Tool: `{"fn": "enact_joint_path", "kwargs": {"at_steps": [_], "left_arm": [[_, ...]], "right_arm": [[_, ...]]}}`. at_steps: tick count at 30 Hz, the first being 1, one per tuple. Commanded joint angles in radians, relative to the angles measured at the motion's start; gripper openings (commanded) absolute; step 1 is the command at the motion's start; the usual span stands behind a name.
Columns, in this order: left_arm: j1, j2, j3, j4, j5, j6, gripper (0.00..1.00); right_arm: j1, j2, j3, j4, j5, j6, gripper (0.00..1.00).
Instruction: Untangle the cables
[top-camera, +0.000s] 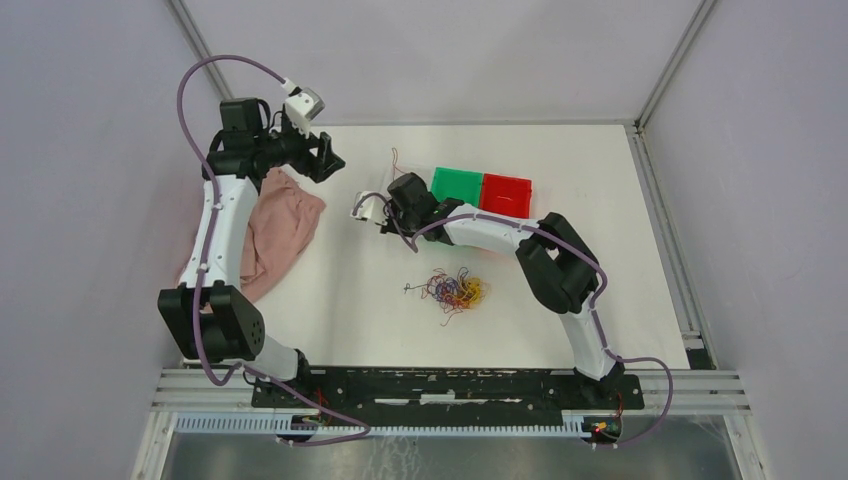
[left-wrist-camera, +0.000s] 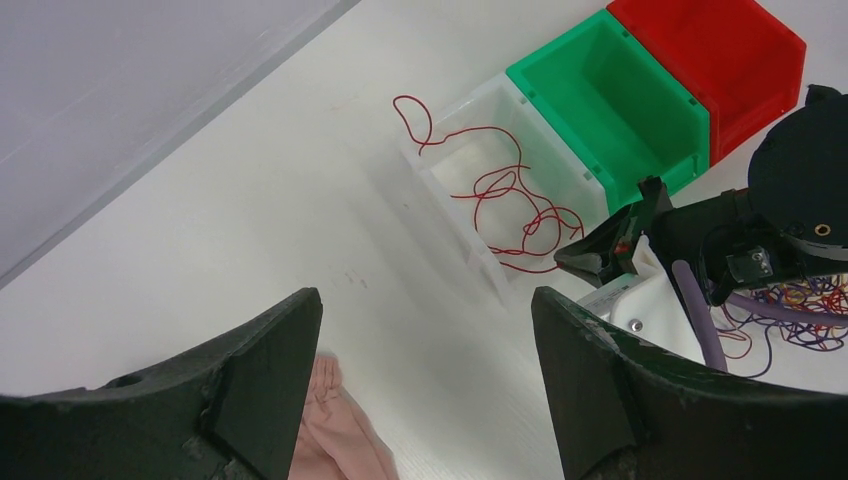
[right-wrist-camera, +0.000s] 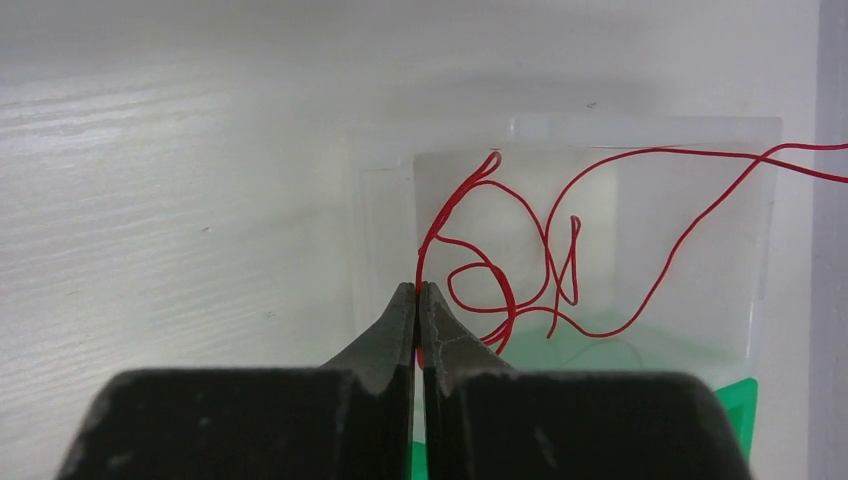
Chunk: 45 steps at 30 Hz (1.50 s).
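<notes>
Bright, even light fell from overhead. The white table (top-camera: 350, 300) carried only faint, soft-edged shadows beneath the arms, with no hard glare. The top view was sharp throughout. In the wrist views the left gripper (left-wrist-camera: 425, 300) and right gripper (right-wrist-camera: 417, 292) loomed dark and slightly soft — the red cable (right-wrist-camera: 421, 258) was crisp.

L arm stretched up along far-left side, elbow bent, L hand (top-camera: 322, 158) raised, fingers spread wide. R arm folded across centre, wrist low, R hand (right-wrist-camera: 420, 300) fingertips pressed together, pinching red cable (right-wrist-camera: 428, 240).
</notes>
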Motion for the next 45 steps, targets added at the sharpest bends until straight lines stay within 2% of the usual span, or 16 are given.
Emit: {"fn": "enact_joint_path", "kwargs": {"at_steps": [1, 9, 14, 18, 21, 26, 28, 35, 43, 45], "left_arm": [[0.008, -0.044, 0.001, 0.046, 0.042, -0.029, 0.83], [0.008, -0.047, -0.015, 0.056, 0.054, -0.032, 0.83], [0.009, -0.049, -0.025, 0.071, 0.06, -0.039, 0.83], [0.009, -0.051, -0.028, 0.071, 0.06, -0.03, 0.83], [0.009, -0.051, -0.032, 0.076, 0.062, -0.029, 0.83], [0.008, -0.055, -0.039, 0.075, 0.067, -0.024, 0.84], [0.008, -0.06, -0.036, 0.071, 0.067, -0.018, 0.85], [0.011, -0.11, -0.031, 0.04, 0.049, 0.006, 0.87], [0.01, -0.164, -0.052, 0.02, 0.038, 0.018, 0.87], [0.01, -0.178, -0.062, 0.024, 0.043, 0.017, 0.88]], "right_arm": [[-0.004, 0.013, 0.057, 0.063, 0.031, 0.007, 0.02], [-0.043, 0.084, 0.171, 0.034, 0.029, 0.053, 0.0], [-0.06, 0.176, 0.293, -0.036, 0.018, 0.072, 0.02], [-0.068, 0.211, 0.304, -0.036, -0.005, 0.088, 0.04], [-0.068, 0.212, 0.279, -0.012, -0.017, 0.108, 0.14], [-0.072, 0.126, 0.19, 0.111, 0.017, 0.182, 0.5], [-0.074, 0.087, 0.176, 0.149, 0.033, 0.199, 0.6], [-0.075, -0.032, 0.189, 0.122, 0.082, 0.239, 0.79], [-0.076, -0.156, 0.162, 0.03, 0.118, 0.266, 0.88], [-0.076, -0.201, 0.133, 0.036, 0.155, 0.291, 0.98]]}}
